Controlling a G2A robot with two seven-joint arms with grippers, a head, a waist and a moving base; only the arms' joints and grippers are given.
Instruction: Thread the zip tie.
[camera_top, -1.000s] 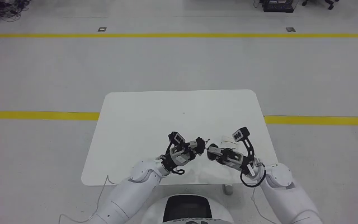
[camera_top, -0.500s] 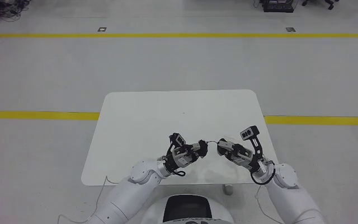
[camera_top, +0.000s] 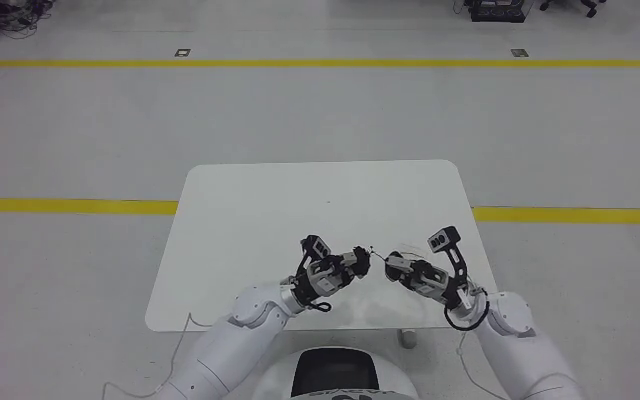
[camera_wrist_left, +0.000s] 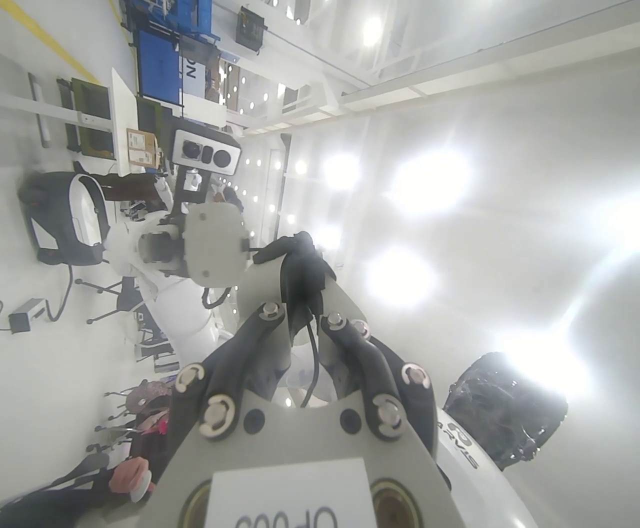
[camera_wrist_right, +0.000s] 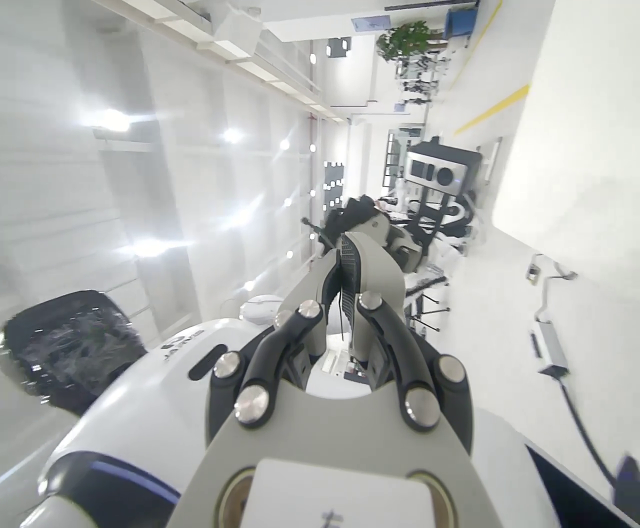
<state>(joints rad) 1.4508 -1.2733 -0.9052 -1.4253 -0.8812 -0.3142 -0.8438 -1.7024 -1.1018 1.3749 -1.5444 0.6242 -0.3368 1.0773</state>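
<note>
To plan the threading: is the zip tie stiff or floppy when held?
Probably springy, not limp: the zip tie bends in a smooth curve behind the left tool. Likely very light: it looks thin as a wire, so its end may wobble.

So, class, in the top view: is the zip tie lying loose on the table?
No, the zip tie is held over the table between the left end effector and the right end effector.
</note>
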